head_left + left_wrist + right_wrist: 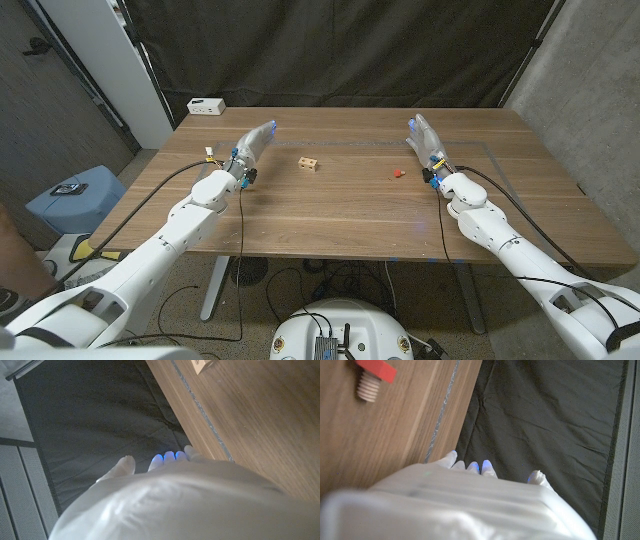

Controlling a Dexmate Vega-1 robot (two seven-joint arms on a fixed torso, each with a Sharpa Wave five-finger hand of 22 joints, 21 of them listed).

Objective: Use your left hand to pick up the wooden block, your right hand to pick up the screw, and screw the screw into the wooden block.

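A small wooden block (309,162) with holes in it lies on the table's far middle; a corner of the block (203,365) also shows in the left wrist view. The screw (397,173), red-headed with a pale threaded shaft, lies to the block's right, and the screw (374,374) is on its side in the right wrist view. My left hand (252,143) is left of the block, fingers straight and apart, holding nothing. My right hand (425,138) is right of the screw, fingers extended, holding nothing.
A white power strip (206,105) sits at the table's (330,215) far left corner. A black curtain (340,50) hangs behind the table. A blue stool (75,192) stands on the floor to the left.
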